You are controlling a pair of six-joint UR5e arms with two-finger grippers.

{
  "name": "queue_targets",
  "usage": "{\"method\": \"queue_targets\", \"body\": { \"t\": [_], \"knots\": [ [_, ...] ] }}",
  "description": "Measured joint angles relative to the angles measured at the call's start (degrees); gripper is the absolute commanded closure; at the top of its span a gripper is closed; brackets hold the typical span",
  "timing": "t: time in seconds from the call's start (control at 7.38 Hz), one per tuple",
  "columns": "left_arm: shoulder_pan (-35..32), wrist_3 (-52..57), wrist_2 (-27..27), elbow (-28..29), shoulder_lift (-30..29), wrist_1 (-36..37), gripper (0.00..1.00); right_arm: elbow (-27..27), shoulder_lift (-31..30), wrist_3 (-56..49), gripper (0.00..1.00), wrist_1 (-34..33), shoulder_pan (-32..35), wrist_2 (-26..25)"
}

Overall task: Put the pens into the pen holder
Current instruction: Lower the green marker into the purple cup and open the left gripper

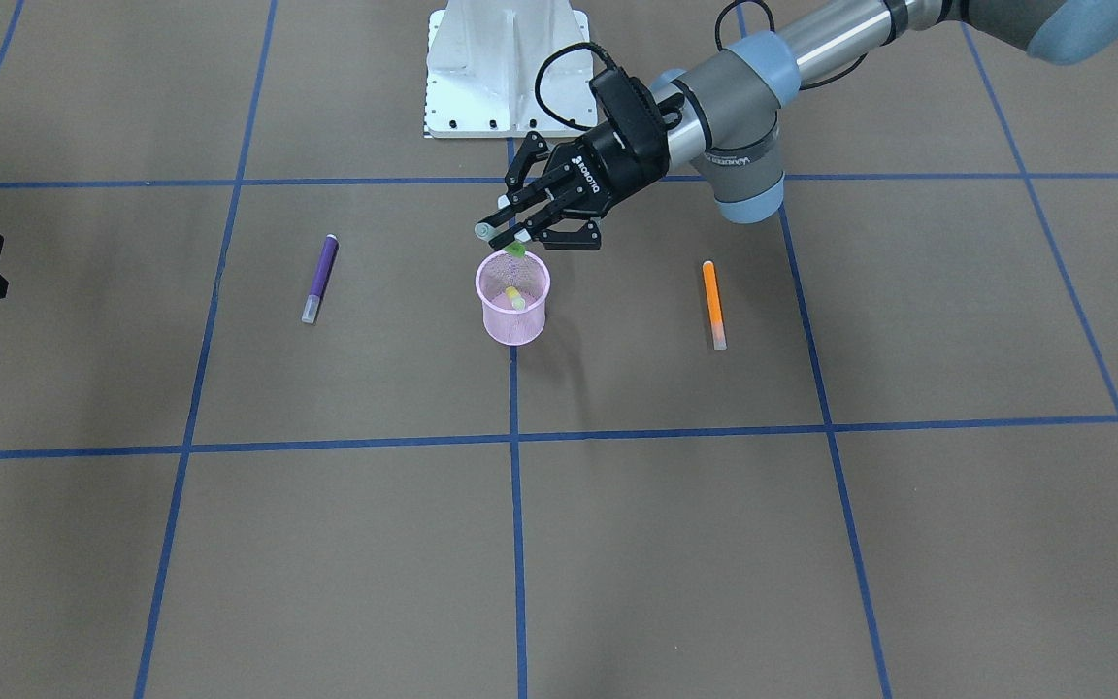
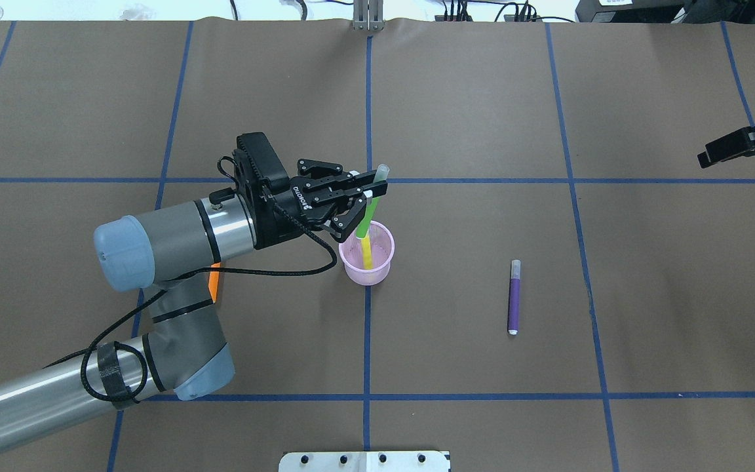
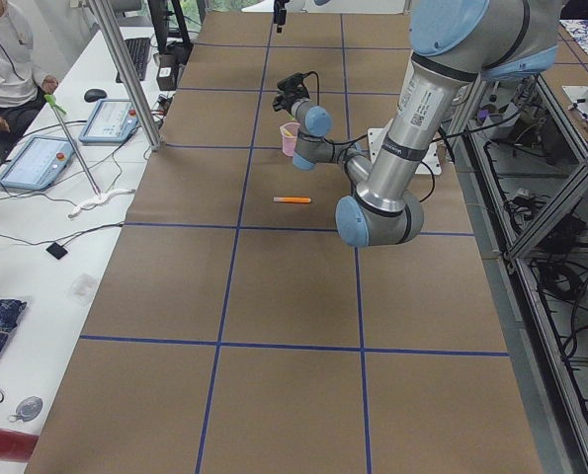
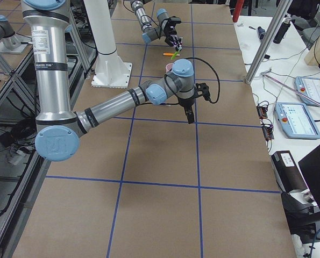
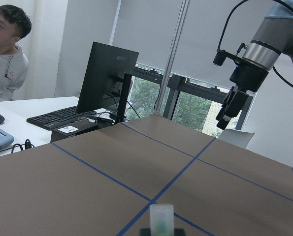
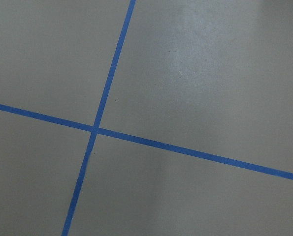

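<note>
My left gripper (image 2: 369, 195) is shut on the green pen (image 2: 369, 213), held tilted with its pale cap (image 2: 381, 172) up. The pen's lower end (image 1: 515, 249) hangs just over the mouth of the pink mesh pen holder (image 2: 377, 274). A yellowish pen (image 2: 367, 252) leans inside the holder (image 1: 512, 328). The purple pen (image 2: 514, 298) lies flat on the robot's right of the holder. The orange pen (image 1: 712, 303) lies on the left, half hidden under my left arm in the overhead view. My right gripper (image 2: 712, 156) hangs far off at the table's right edge, open and empty.
Brown paper with blue tape grid lines (image 2: 367, 341) covers the table. The white robot base (image 1: 506, 68) stands behind the holder. A person sits at a side desk with monitors and tablets (image 3: 37, 158), beyond the table's far edge.
</note>
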Motion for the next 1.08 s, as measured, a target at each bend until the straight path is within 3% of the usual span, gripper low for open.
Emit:
{"method": "queue_targets", "body": {
  "t": [0.41,0.54,0.68,0.81,0.95,1.08],
  "knots": [
    [0.35,1.17,0.76,3.47,-0.47,-0.95,0.99,-0.06,-0.01,0.0,0.0,-0.04,0.0,-0.04],
    [1.2,1.25,2.5,5.63,-1.05,-2.62,0.87,-0.09,-0.04,0.0,0.0,-0.06,0.0,-0.05],
    [2.44,1.3,4.35,7.75,-2.16,-4.2,0.7,-0.13,-0.04,0.0,0.0,-0.06,0.0,-0.05],
    [3.17,1.33,5.29,8.87,-2.97,-4.89,0.24,-0.14,-0.03,0.0,0.0,-0.05,0.0,-0.05],
    [3.48,1.34,5.7,9.33,-3.23,-5.08,0.0,-0.15,0.0,0.0,0.0,-0.05,0.0,-0.05],
    [3.59,1.3,5.92,9.47,-3.36,-5.04,0.0,-0.16,0.03,0.02,0.0,-0.04,0.0,-0.03]
  ]
}}
